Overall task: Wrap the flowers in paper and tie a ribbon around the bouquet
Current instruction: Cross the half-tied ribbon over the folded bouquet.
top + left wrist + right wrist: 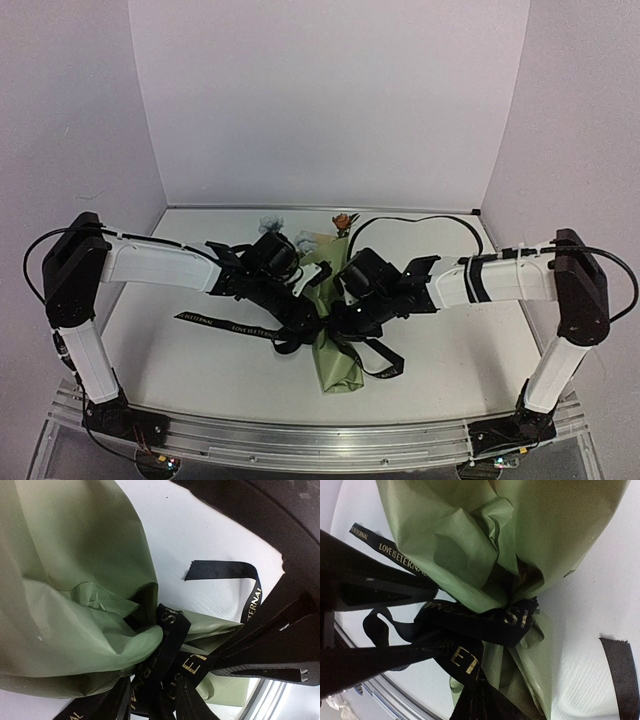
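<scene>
The bouquet lies lengthwise on the white table [180, 350], its green paper [338, 365] gathered at a narrow waist. Blue [270, 224], cream [308, 240] and orange flowers [343, 220] poke out at the far end. The black lettered ribbon [220, 323] is looped round that waist [517, 617] [172, 625], with tails running left and right. My right gripper [480, 702] [336, 318] is shut on a ribbon strand just below the waist. In the left wrist view my left gripper [155, 705] [305, 322] straddles several ribbon strands, with a sliver of table showing beside one finger [112, 702].
A length of black ribbon [420, 221] arcs across the table's back right. White walls close in the back and both sides. An aluminium rail [320, 440] runs along the near edge. A loose ribbon end [220, 570] [620, 672] lies flat on the table beside the paper.
</scene>
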`<action>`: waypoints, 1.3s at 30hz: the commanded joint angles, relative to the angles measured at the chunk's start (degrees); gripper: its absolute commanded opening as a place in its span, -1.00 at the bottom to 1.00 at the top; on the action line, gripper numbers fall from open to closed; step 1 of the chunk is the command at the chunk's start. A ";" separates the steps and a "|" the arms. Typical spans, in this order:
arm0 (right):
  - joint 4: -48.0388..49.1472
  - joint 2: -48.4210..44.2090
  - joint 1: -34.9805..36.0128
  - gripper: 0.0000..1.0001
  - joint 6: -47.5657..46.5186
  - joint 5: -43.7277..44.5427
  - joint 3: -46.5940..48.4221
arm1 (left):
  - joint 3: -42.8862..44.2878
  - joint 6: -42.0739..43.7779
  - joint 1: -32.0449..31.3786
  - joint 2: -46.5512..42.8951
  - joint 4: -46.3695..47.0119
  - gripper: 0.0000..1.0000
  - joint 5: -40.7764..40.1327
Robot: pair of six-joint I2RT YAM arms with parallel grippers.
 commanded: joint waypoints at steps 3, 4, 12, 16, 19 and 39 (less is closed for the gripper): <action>3.89 0.28 0.33 -0.90 0.28 2.30 -1.97 | 2.40 0.57 0.40 0.73 1.54 -0.60 1.44; 4.42 0.22 0.34 -0.90 0.34 2.44 -2.27 | 2.29 0.43 0.38 0.62 1.72 -0.66 1.46; 10.39 0.25 0.30 -1.00 2.99 3.51 -5.03 | 1.12 -1.08 0.47 -1.53 3.86 -1.00 1.00; 13.67 -0.10 0.25 -1.00 3.94 5.18 -6.69 | 0.08 -2.05 0.66 -3.09 5.10 -1.00 1.61; 16.59 -0.31 0.14 -1.00 4.54 6.05 -7.95 | -0.62 -2.78 0.73 -4.00 5.79 -1.00 2.20; 31.16 1.97 -0.77 -1.00 8.72 2.03 -9.48 | -2.42 -3.46 0.91 -5.86 6.72 -1.00 3.45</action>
